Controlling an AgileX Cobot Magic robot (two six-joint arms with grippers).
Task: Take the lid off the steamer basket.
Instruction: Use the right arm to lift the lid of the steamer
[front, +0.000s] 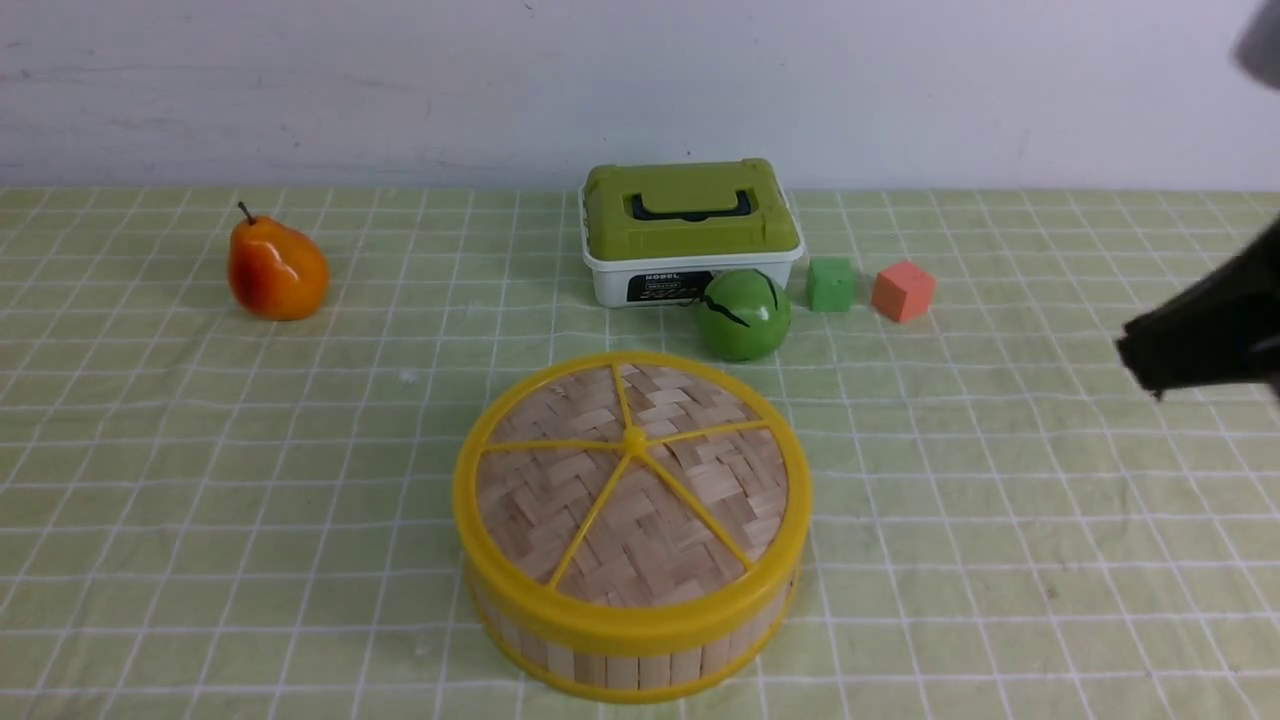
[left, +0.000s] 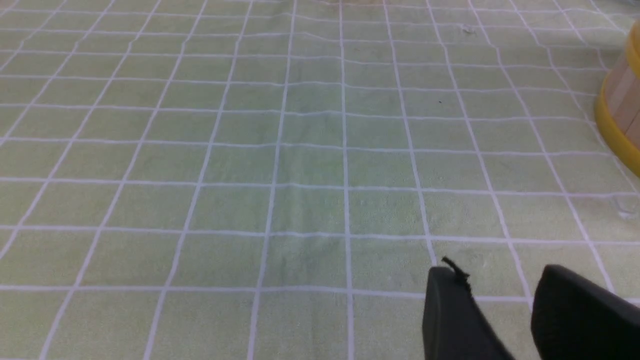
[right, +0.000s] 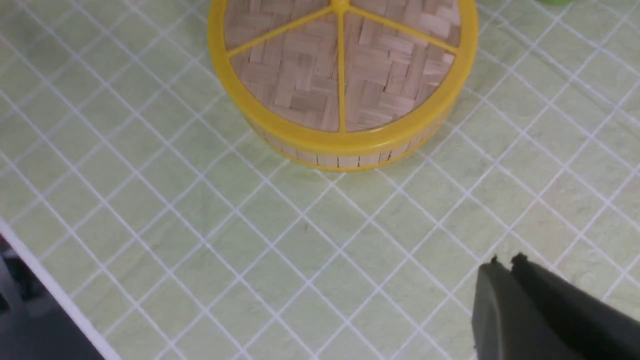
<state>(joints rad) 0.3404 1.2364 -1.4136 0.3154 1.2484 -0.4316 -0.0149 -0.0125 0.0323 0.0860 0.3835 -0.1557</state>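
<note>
The steamer basket (front: 620, 660), with bamboo-slat wall and yellow rims, sits at the front middle of the checked cloth. The woven lid (front: 630, 480), with yellow rim, spokes and centre knob, rests flat on top of it. Both show in the right wrist view: lid (right: 340, 65), basket wall (right: 345, 160). My right gripper (front: 1150, 365) hovers at the right, well clear of the basket; in its wrist view (right: 504, 261) the jaws are pressed together and empty. My left gripper (left: 495, 275) is open and empty over bare cloth; the basket's edge (left: 622, 115) is at its side. The left gripper is not in the front view.
A white box with a green lid (front: 690, 230) stands behind the basket. A green ball (front: 743, 314) lies in front of the box, a green cube (front: 831, 284) and an orange cube (front: 903, 290) to its right. An orange pear (front: 276, 270) is at the far left. The table edge (right: 60, 295) shows in the right wrist view.
</note>
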